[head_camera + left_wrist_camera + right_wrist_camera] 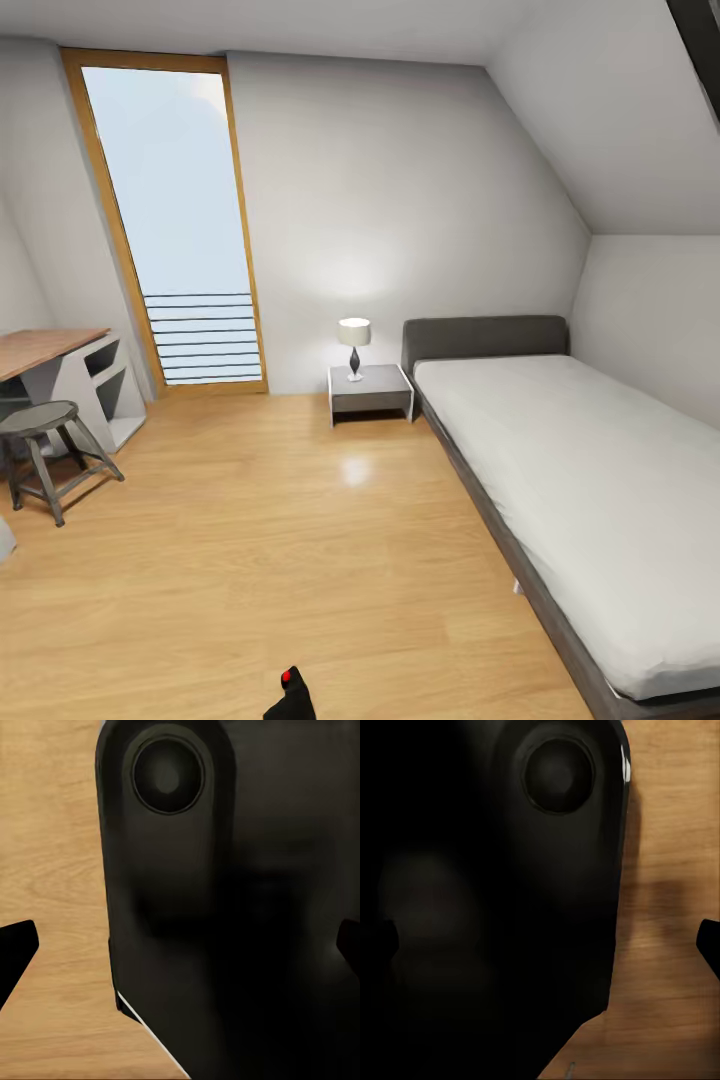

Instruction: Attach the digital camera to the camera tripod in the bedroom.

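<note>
Camera tripod [291,695] at head view's bottom edge, bedroom reached, digital camera not yet found; gripper states: cannot tell, attaching remains

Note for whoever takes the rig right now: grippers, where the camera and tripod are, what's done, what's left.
Left gripper: open, fingertips wide apart, nothing between them.
Right gripper: looks open, nothing held; one fingertip is lost against the robot's dark body.
Camera tripod: black with a red button, at the bottom edge of the head view over the wood floor; I cannot tell what supports it. The digital camera is not in view.
Robot is in the bedroom, facing the bed, with the desk and stool on its left.
Done: nothing attached.
Left: locate the digital camera, grasp the camera, mount it.
</note>
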Available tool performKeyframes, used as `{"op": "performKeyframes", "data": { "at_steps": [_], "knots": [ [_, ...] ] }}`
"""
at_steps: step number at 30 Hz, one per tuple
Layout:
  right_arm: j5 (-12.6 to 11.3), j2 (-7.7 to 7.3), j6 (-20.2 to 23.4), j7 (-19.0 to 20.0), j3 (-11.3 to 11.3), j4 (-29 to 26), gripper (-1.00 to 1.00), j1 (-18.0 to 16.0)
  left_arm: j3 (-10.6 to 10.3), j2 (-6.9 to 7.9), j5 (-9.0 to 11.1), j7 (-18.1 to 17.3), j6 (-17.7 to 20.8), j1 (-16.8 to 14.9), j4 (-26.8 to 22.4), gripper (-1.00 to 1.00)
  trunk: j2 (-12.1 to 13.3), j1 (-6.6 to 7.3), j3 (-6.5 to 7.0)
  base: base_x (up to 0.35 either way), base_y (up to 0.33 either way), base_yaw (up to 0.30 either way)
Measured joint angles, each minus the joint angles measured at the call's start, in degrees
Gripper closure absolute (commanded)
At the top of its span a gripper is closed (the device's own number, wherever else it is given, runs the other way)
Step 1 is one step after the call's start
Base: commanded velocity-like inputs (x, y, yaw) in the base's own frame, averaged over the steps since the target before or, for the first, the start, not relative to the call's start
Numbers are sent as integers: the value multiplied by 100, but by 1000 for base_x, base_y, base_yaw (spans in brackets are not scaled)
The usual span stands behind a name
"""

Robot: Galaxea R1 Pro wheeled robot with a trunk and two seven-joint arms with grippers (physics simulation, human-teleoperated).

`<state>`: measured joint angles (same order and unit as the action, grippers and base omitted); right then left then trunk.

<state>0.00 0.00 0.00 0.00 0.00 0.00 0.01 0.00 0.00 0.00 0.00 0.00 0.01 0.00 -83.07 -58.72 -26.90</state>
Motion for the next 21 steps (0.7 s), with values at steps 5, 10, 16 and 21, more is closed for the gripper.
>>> {"op": "performKeyframes", "data": {
  "at_steps": [5, 10, 16, 21],
  "knots": [
    [56, -39, -125, -23, 45, -48, -100, 55, 66, -23, 145, 0, -98, 9, -97, -100, 1, 0, 1, 0, 0, 0],
    [59, -41, -100, -12, 48, -50, -100, 51, 71, -18, 99, -6, -148, 11, -99, -100, 1, 0, 1, 0, 0, 0],
    [56, -39, -101, -8, 49, -54, -100, 50, 73, -17, 143, -8, -237, 10, -101, -100, 1, 0, 1, 0, 0, 0],
    [56, -37, -103, -8, 49, -55, -100, 50, 71, -17, 159, -8, -248, 11, -101, -100, 1, 0, 1, 0, 0, 0]
  ]
}}
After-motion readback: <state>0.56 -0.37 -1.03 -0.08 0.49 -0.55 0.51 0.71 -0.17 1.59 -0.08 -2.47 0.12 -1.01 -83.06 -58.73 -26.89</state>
